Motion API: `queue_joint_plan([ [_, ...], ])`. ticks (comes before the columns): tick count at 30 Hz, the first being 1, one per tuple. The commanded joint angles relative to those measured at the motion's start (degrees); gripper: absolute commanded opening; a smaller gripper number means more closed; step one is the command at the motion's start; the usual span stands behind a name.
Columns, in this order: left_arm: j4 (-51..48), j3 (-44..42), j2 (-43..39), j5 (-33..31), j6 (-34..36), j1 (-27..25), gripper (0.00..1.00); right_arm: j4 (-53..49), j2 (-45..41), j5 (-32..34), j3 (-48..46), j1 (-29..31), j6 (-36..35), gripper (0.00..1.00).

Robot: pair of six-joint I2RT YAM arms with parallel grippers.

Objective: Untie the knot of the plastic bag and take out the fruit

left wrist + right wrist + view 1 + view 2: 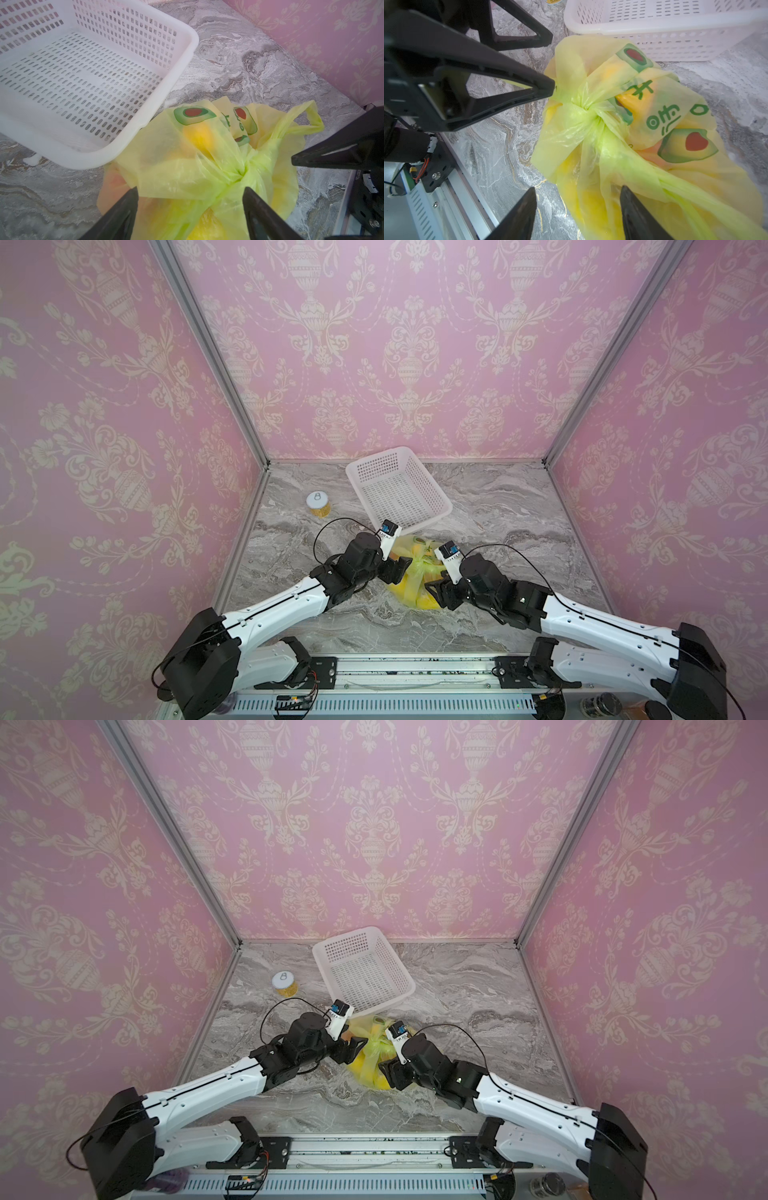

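Now: bag on table, just beside basket; knot on top, tied. We keep left gripper jaws apart astride flap by knot; right gripper jaws apart, nothing clamped. Film looks thin, soft, slippery, tearable; fruit weighs it down. We judge best hold: handle loop beside knot.
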Motion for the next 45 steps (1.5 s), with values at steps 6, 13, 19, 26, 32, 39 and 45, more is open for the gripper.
queue_joint_plan([
  [6,-0.61,1.99,1.21,-0.96,0.88,-0.36,0.85,4.37,9.99,6.5,2.81,0.41,-0.4,0.48],
  [13,-0.09,2.27,2.11,0.26,0.98,-0.39,0.88,4.74,8.49,9.04,1.95,0.41,-0.65,0.0],
  [19,0.75,3.93,4.24,1.67,0.98,-0.38,0.87,6.81,2.56,8.03,-1.64,0.45,-1.32,0.0],
  [26,1.6,6.6,7.37,3.08,-0.09,-0.38,0.76,6.44,-1.32,8.85,-4.39,0.48,-1.6,0.0],
  [32,3.14,8.03,9.78,6.96,-1.98,-0.38,0.73,6.48,-1.91,9.08,-5.37,0.49,-1.63,0.0],
  [39,4.31,8.97,12.39,7.27,-2.45,-0.34,0.64,7.06,-1.19,8.28,-5.3,0.49,-2.03,0.0],
  [45,5.5,8.92,13.42,5.06,-2.53,-0.38,0.21,7.6,-1.39,8.8,-5.95,0.49,-2.07,0.0],
])
